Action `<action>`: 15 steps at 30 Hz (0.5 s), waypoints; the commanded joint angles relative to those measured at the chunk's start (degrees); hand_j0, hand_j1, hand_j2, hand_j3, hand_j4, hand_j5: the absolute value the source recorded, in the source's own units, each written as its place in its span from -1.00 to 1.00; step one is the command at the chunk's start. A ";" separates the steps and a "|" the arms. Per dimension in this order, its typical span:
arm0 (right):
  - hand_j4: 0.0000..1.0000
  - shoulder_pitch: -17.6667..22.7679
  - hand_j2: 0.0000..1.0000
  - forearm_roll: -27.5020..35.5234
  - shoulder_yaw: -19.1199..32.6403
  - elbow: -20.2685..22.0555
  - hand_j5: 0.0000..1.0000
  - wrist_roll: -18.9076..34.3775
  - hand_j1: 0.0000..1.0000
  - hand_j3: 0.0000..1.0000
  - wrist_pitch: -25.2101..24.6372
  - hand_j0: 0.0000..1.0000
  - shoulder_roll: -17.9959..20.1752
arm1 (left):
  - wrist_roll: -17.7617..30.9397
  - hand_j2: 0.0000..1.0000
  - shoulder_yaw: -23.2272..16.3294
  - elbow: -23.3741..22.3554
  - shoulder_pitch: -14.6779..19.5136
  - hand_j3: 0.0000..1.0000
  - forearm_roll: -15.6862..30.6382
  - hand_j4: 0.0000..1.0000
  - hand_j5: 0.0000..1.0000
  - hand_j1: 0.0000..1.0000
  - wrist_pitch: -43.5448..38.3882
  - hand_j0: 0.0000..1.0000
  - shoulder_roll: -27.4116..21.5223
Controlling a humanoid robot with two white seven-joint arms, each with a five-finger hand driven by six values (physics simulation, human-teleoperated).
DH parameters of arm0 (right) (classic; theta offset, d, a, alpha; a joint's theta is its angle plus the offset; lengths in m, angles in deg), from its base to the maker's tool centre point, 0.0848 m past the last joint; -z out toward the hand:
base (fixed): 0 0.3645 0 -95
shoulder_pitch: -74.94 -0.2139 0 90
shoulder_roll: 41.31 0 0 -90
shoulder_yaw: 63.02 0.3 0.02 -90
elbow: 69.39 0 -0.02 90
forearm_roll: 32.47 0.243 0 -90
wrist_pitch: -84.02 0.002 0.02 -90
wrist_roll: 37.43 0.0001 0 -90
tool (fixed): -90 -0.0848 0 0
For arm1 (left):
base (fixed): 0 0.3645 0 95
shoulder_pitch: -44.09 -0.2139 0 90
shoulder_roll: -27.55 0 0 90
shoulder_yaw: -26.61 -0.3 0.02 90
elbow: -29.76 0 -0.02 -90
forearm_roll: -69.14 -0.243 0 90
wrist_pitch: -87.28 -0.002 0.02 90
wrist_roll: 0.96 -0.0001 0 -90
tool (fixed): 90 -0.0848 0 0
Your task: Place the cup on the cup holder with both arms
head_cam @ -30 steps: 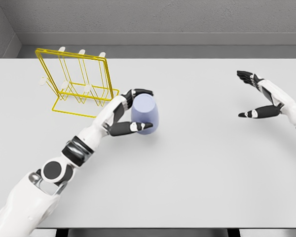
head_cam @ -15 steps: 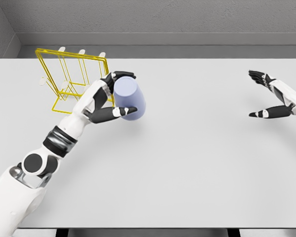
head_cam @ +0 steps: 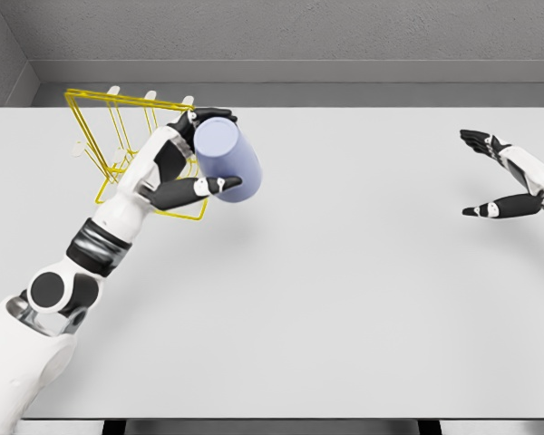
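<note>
A lavender cup (head_cam: 227, 160) is held above the table, tilted, its flat base turned toward the camera. My left hand (head_cam: 199, 154) is shut on it, thumb under and fingers over the top. Just behind and left of the cup stands the yellow wire cup holder (head_cam: 118, 145) with white-tipped pegs; my forearm hides part of its base. Far to the right my right hand (head_cam: 494, 177) hovers open over the table, holding nothing.
The grey table (head_cam: 344, 299) spans the view, its front edge near the bottom. A grey wall runs behind its far edge.
My left hand has lifted the cup up and to the left, toward the holder, tilting it further. The right hand has drifted slightly right.
</note>
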 commanded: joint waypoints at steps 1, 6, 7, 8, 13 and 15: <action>1.00 0.00 1.00 0.47 -0.82 0.68 1.00 -0.01 1.00 1.00 -0.04 1.00 0.04 | 0.02 0.36 0.15 0.11 0.00 0.36 0.65 0.36 0.36 0.36 0.53 0.36 -0.03; 1.00 -0.18 1.00 2.40 -2.13 1.21 1.00 -0.01 1.00 1.00 0.05 1.00 -0.04 | 0.02 0.36 1.38 0.11 0.09 0.36 1.18 0.36 0.36 0.36 0.70 0.36 -0.03; 1.00 -0.09 1.00 5.29 -2.13 1.12 1.00 -0.01 1.00 1.00 -0.04 1.00 0.04 | 0.02 0.36 1.47 0.11 0.09 0.36 1.62 0.36 0.36 0.36 0.70 0.36 -0.12; 1.00 -0.09 1.00 7.32 -2.13 0.77 1.00 -0.01 1.00 1.00 -0.04 1.00 0.13 | 0.02 0.36 1.47 0.11 0.09 0.36 1.71 0.36 0.36 0.36 0.70 0.36 -0.12; 1.00 -0.44 1.00 15.50 -2.05 0.68 1.00 -0.01 1.00 1.00 -8.82 1.00 0.22 | 0.02 0.36 2.96 0.11 0.09 0.36 2.85 0.36 0.36 0.36 2.02 0.36 -0.56; 1.00 -0.35 1.00 17.25 -2.05 0.94 1.00 -0.01 1.00 1.00 -12.25 1.00 0.04 | 0.02 0.36 3.14 0.11 0.00 0.36 3.90 0.36 0.36 0.36 2.20 0.36 -1.53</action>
